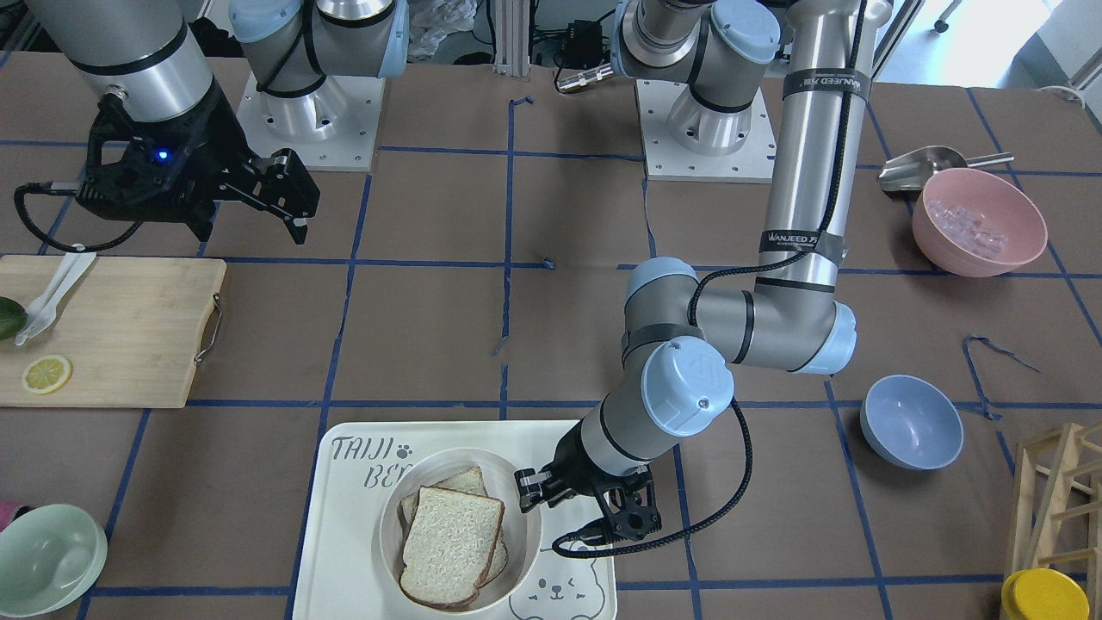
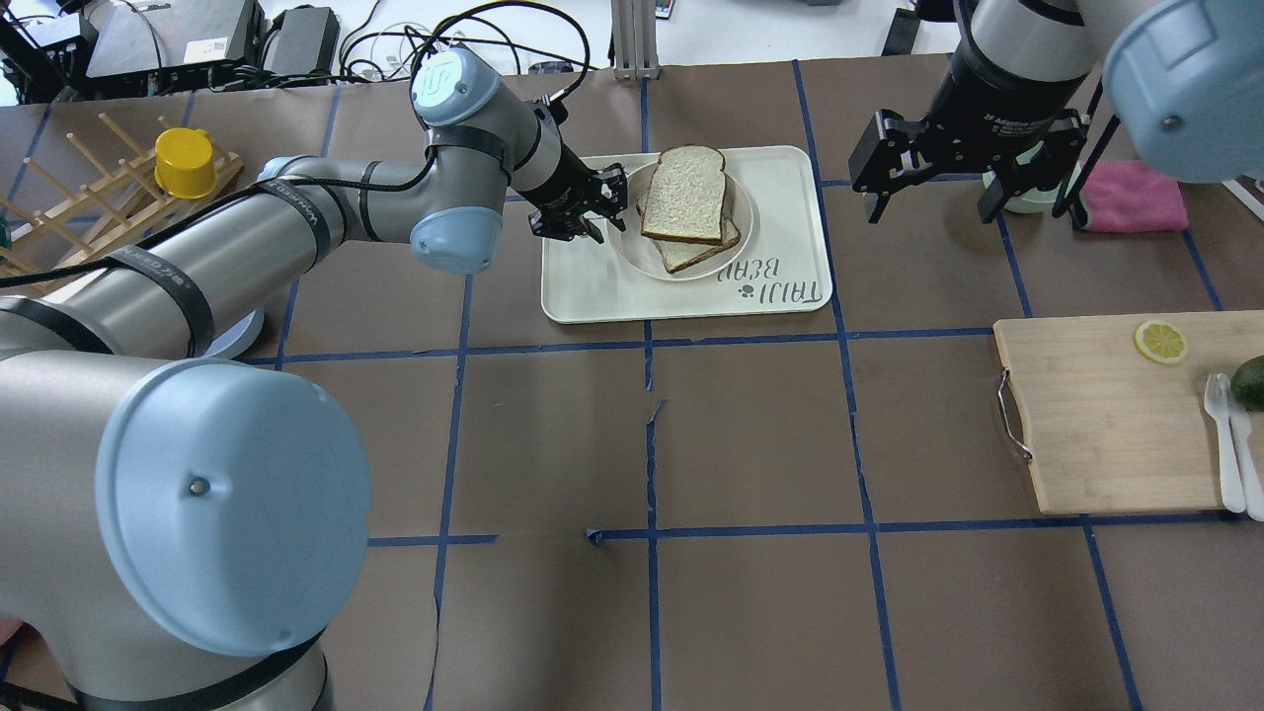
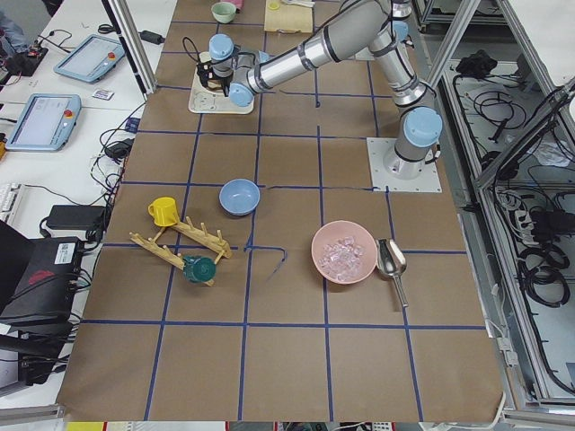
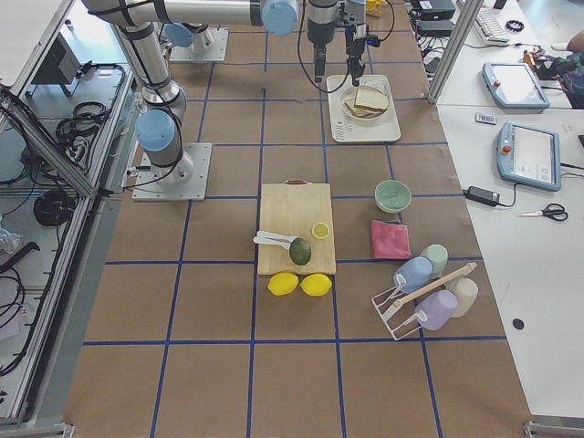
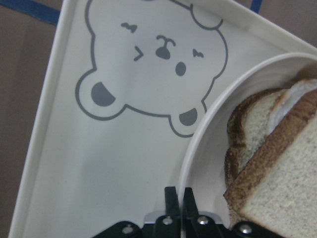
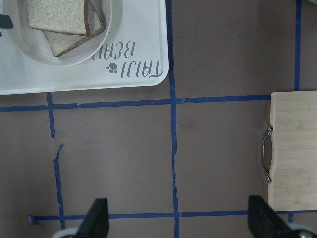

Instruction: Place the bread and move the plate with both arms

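Observation:
The bread (image 1: 452,547) is a pale speckled slice with a brown crust. It lies on top of another slice (image 1: 469,480) in the round cream plate (image 1: 519,551), which stands on the bear-print tray (image 1: 344,534). My left gripper (image 1: 529,491) is opening at the plate's rim. The left wrist view shows its fingertips (image 5: 171,197) at the rim (image 5: 208,129) beside the bread (image 5: 282,183). My right gripper (image 2: 930,202) is open and empty. It hangs above the table to the right of the tray (image 2: 592,296), apart from the plate (image 2: 743,240).
A wooden cutting board (image 2: 1096,415) with a lemon slice (image 2: 1160,342), plastic cutlery and an avocado lies on my right. A pale green bowl (image 1: 47,560), a blue bowl (image 1: 911,422), a pink bowl (image 1: 979,222) and a yellow cup (image 2: 185,163) on a wooden rack stand around.

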You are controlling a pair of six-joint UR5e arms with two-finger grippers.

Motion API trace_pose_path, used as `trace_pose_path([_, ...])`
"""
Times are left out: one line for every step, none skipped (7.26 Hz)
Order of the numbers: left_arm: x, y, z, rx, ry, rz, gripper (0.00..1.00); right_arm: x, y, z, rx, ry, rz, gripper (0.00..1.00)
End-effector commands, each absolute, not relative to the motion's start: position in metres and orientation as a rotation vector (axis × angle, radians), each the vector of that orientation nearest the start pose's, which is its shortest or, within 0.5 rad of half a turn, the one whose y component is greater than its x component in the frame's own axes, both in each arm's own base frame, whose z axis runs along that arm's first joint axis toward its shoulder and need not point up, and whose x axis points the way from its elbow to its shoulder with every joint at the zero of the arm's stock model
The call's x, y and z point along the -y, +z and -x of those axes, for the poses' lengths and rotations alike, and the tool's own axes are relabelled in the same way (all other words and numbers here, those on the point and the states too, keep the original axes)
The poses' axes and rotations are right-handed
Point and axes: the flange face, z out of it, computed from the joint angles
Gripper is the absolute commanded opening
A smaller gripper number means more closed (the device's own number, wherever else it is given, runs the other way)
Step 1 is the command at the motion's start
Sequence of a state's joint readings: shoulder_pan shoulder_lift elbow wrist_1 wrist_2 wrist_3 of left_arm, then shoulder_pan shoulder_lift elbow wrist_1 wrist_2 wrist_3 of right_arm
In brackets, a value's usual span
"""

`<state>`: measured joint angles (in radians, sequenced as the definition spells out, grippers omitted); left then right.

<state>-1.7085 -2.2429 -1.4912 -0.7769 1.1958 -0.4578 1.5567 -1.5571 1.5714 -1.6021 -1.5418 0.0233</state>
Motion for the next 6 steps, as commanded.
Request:
trace_pose_path([0.679,0.246,0.262,-3.526,-0.227,0.489,0.83,0.498,0.482,-0.129,-3.112,-0.014,-0.062,1.00])
trace_pose_path([0.674,0.279,0.260,-3.517,-0.203,0.484,0.84,0.498,0.479,-0.129,-3.112,-0.012,-0.062,1.00])
trace_pose_path([0.666,0.317,0.252,-3.469,-0.216,0.473,0.85,0.497,0.479,-0.129,-3.110,-0.012,-0.057,1.00])
trace_pose_path([0.648,0.354,0.240,-3.376,-0.243,0.325,0.90,0.497,0.480,-0.130,-3.109,-0.016,-0.057,1.00])
trace_pose_path([0.626,0.389,0.227,-3.283,-0.220,0.142,0.94,0.497,0.480,-0.130,-3.109,-0.019,-0.057,1.00])
trace_pose_path([0.595,0.429,0.210,-3.175,-0.172,0.028,0.96,0.497,0.480,-0.130,-3.109,-0.019,-0.057,1.00])
